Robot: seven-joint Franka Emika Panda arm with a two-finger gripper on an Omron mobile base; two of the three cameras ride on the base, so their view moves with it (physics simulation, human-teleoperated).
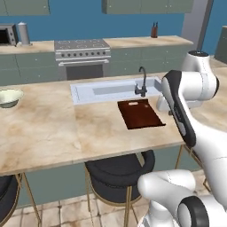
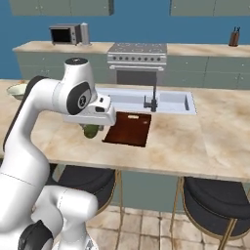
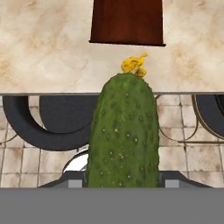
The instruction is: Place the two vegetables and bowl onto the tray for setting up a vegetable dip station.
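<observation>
One vegetable is in the gripper — a bumpy dark green cucumber with a small yellow flower stub at its far tip. In the hand view it rises between the two fingertips, which pinch it at its near end, one on each side. It points toward the counter edge and the tray beyond, hanging over the floor and a dark stool just off the counter's near edge.

From the right base view, the cucumber peeks out as a green lump under the white hand, just left of the tray and near the counter's front edge. The tray is flat, dark reddish-brown and lies on the marble counter directly in front of the sink and its dark tap.

In the left base view the tray sits near the middle of the counter, and the pale bowl stands far to the left, well apart from the tray. The forearm covers the area right of the tray, so the cucumber itself is hidden there.

Along the far wall run a stove and a microwave.
</observation>
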